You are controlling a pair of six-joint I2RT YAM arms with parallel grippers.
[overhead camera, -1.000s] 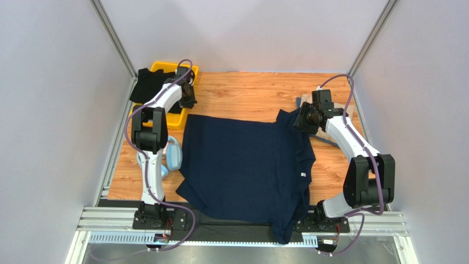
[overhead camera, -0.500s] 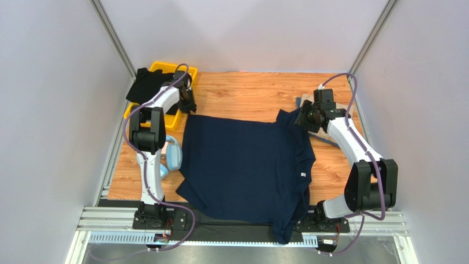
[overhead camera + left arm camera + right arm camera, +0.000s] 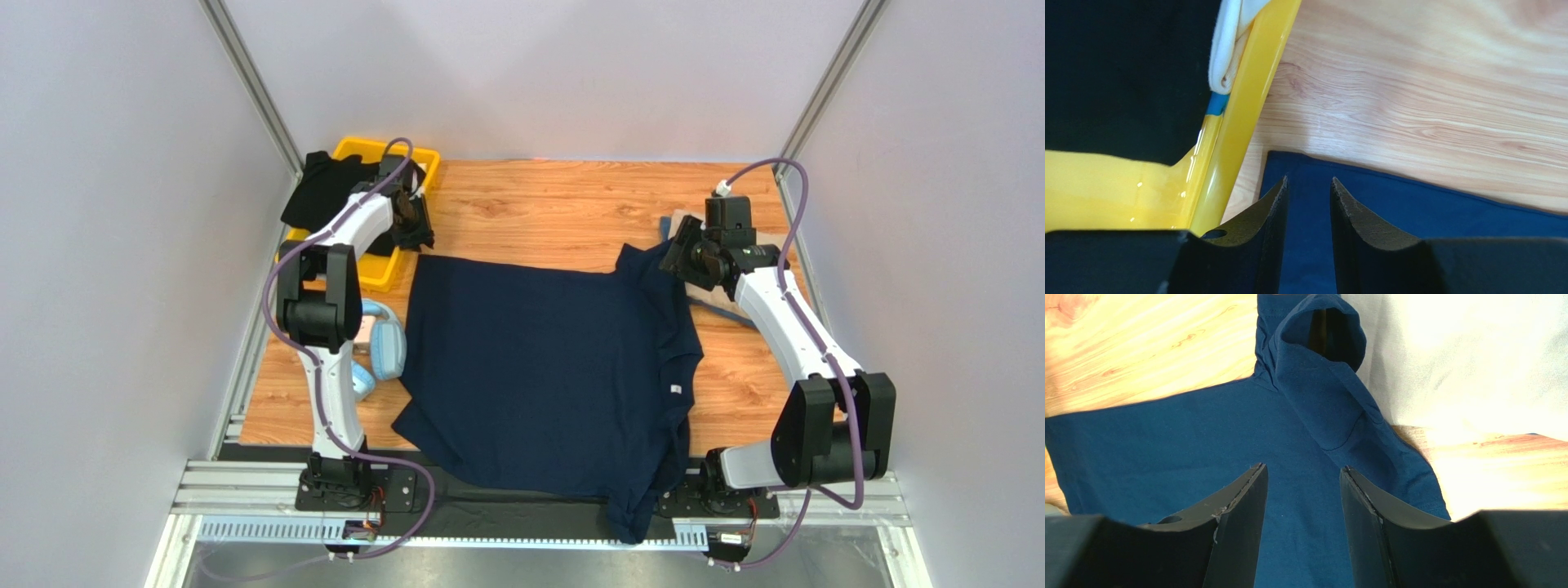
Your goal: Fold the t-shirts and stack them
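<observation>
On the light wooden table (image 3: 540, 208) the dark navy cloth t-shirt (image 3: 546, 368) was spread flat at the middle, unfolded, one sleeve draped over the near edge (the pale tan cloth shirt (image 3: 1468, 361) lay at the far right). The laying-out step was judged all but finished: the left gripper (image 3: 1309, 182) was held over the shirt's far-left corner with its jaws parted on nothing, the right gripper (image 3: 1303, 468) likewise parted and empty above the curled far-right sleeve. For the first fold, both would need to be lowered and pinched onto that far edge, the sleeve being smoothed first.
</observation>
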